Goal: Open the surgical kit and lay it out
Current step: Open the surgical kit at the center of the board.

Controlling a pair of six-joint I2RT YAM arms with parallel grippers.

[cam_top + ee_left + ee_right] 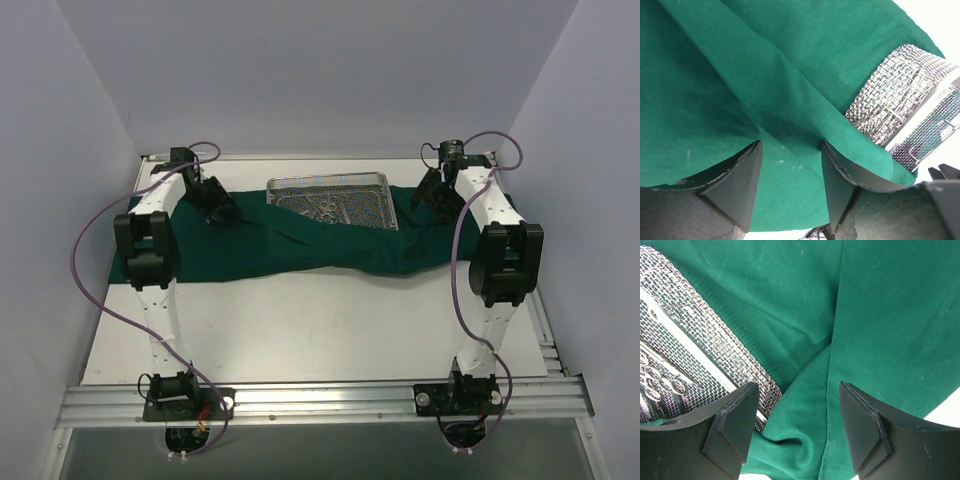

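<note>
Left gripper (790, 145): fingers spread, a fold of cloth between them.
Right gripper (797, 385): fingers spread, over the cloth just beside the tray's end.
Cloth wrap (300, 248): spread rumpled across the table (330, 330).
Wire-mesh tray (325, 181): far centre, resting on the cloth, partly covered.
Instruments (328, 208): inside the tray.

White tabletop (330, 330), boxed in by pale walls (60, 150) on three sides; grooved metal rail (320, 400) along near edge.
</note>
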